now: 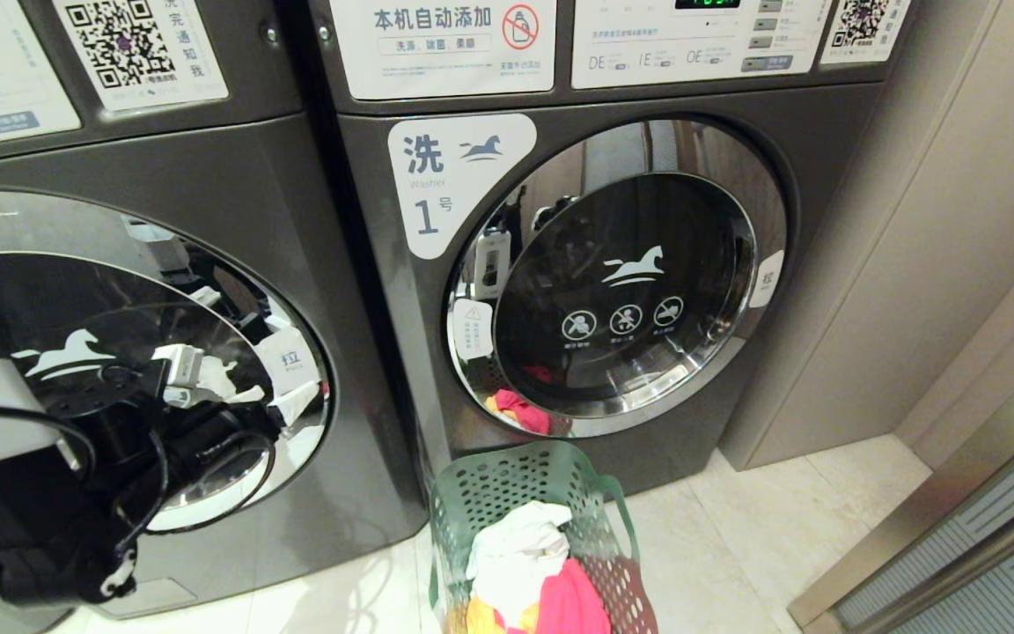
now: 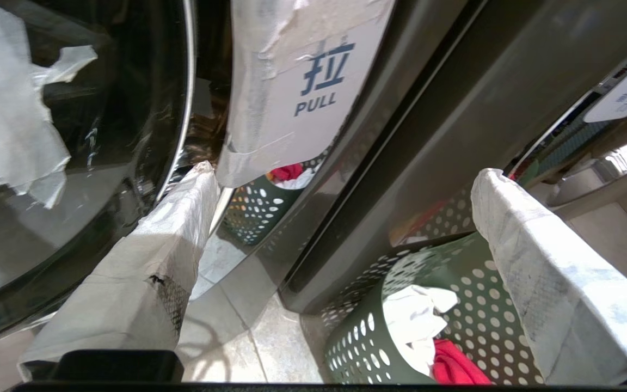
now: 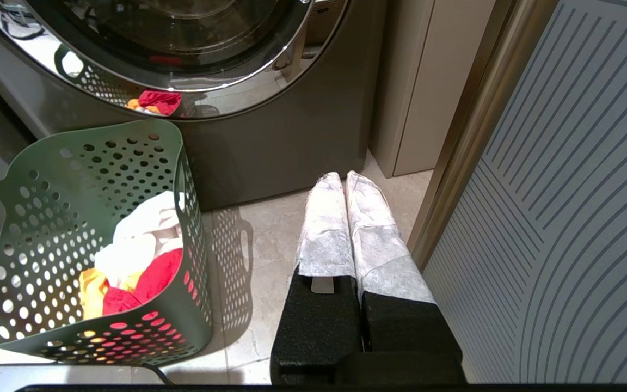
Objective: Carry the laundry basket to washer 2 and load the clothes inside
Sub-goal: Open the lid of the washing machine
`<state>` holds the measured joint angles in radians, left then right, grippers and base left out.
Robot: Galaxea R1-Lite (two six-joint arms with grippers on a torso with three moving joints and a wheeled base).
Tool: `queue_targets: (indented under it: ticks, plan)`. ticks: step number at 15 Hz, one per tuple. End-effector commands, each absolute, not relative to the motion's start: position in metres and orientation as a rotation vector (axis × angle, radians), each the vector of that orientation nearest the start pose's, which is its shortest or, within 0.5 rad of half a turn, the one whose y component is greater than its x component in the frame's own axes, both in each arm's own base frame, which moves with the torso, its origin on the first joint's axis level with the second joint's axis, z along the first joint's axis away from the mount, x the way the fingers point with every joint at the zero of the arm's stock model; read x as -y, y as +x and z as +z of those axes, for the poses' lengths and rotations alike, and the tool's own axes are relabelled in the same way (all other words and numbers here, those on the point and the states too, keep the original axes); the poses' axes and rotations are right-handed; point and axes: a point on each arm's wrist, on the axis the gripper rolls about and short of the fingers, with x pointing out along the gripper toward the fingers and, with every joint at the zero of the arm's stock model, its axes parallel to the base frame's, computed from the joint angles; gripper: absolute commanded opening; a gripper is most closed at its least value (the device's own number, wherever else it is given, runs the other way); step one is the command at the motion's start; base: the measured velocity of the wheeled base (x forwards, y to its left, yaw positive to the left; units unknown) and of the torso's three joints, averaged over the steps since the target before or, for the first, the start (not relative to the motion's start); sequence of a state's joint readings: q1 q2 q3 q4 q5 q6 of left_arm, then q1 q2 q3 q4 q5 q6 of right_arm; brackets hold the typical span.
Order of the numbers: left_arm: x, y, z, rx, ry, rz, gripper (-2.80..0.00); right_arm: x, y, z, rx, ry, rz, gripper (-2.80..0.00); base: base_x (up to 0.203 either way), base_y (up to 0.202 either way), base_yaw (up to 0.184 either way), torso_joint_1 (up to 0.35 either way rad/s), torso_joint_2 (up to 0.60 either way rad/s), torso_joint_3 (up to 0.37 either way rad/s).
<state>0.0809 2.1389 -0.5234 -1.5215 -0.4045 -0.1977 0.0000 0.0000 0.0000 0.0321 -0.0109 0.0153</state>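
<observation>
The floor (image 1: 736, 528) is pale polished tile, and two dark grey front-loading washers stand side by side on it against the wall, with a beige panel (image 1: 956, 220) and a ribbed sliding door (image 3: 575, 190) closing in the corner beyond the washer labelled 1 (image 1: 613, 282). The other washer (image 1: 164, 264), presumably washer 2, is cut off at the edge of the head view, so its number cannot be read; its door (image 2: 74, 163) is closed, and the white tag marked PULL (image 2: 302, 81) sits at the door's rim. The left claw (image 2: 340, 212) is up against that door with its two taped fingers (image 2: 172, 245) spread wide apart and nothing between them; one fingertip lies just beside the chrome rim below the PULL tag, though whether it touches is hard to make out. In the head view the left arm (image 1: 120, 475) shows as a dark mass of cables with white-taped fingers before the glass. The laundry basket (image 1: 516, 502) stands on the floor below and beyond the left claw, before the washer labelled 1, partly cut off at the bottom of the head view. The clothes (image 1: 529, 572) are heaped inside it, white on top with red and yellow-orange beneath. The right claw (image 3: 345, 179) hangs low near the floor with its fingers pressed together, empty, the basket well off to one side of it
</observation>
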Motion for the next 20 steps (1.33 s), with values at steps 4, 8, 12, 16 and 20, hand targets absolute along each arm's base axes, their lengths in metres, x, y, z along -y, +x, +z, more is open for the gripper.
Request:
queue_targets:
  ticks: [4, 8, 12, 16, 20]
  plan:
    - [-0.018, 0.336, 0.075, -0.066, -0.177, -0.310, 0.00, 0.000, -0.022, 0.070, -0.041, 0.015, -0.011, -2.80, 0.000, 0.000, 0.000, 0.000, 0.00, 0.000]
    - [-0.021, 0.333, 0.074, -0.061, -0.138, -0.158, 0.00, 0.000, -0.022, 0.070, -0.041, 0.015, -0.011, -2.80, 0.000, 0.000, 0.000, 0.000, 0.00, 0.000]
    - [-0.021, 0.338, 0.079, -0.031, -0.104, -0.123, 0.00, 0.000, -0.022, 0.070, -0.041, 0.015, -0.011, -2.80, 0.000, 0.000, 0.000, 0.000, 0.00, 0.000]
    - [-0.019, 0.352, 0.084, 0.012, -0.104, -0.216, 0.00, 0.000, -0.022, 0.070, -0.041, 0.015, -0.011, -2.80, 0.000, 0.000, 0.000, 0.000, 0.00, 0.000]
    - [-0.018, 0.351, 0.078, -0.017, -0.129, -0.318, 0.00, 0.000, -0.022, 0.070, -0.041, 0.015, -0.011, -2.80, 0.000, 0.000, 0.000, 0.000, 0.00, 0.000]
